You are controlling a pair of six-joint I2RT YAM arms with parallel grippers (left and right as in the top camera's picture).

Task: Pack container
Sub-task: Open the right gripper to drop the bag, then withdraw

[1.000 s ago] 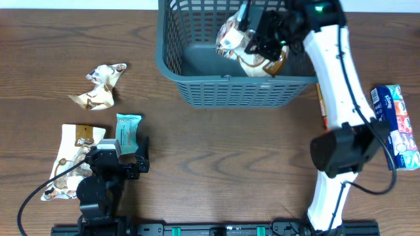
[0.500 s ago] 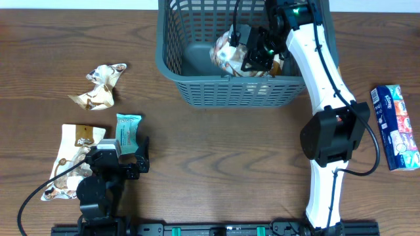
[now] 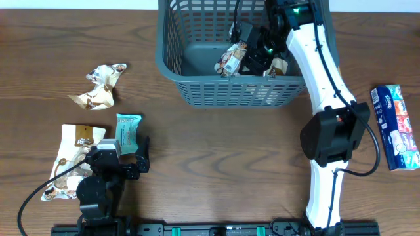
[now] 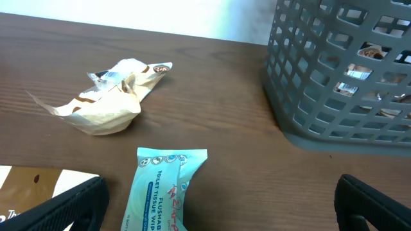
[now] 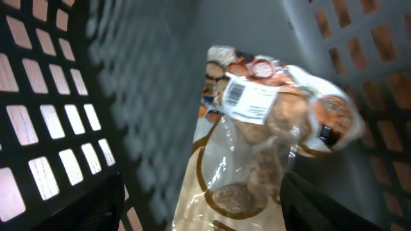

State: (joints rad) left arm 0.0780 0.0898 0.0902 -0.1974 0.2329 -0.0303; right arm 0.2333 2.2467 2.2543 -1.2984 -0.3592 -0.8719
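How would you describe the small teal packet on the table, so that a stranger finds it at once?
From the grey container at the table's far edge, look to the near left, where three packets lie. The wanted one is the small flat packet just right of the big cream bag. Only it is teal; its neighbours are cream and brown.

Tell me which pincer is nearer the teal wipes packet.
Left. The left pincer sits right at the wipes packet; the right pincer is far off, inside the basket.
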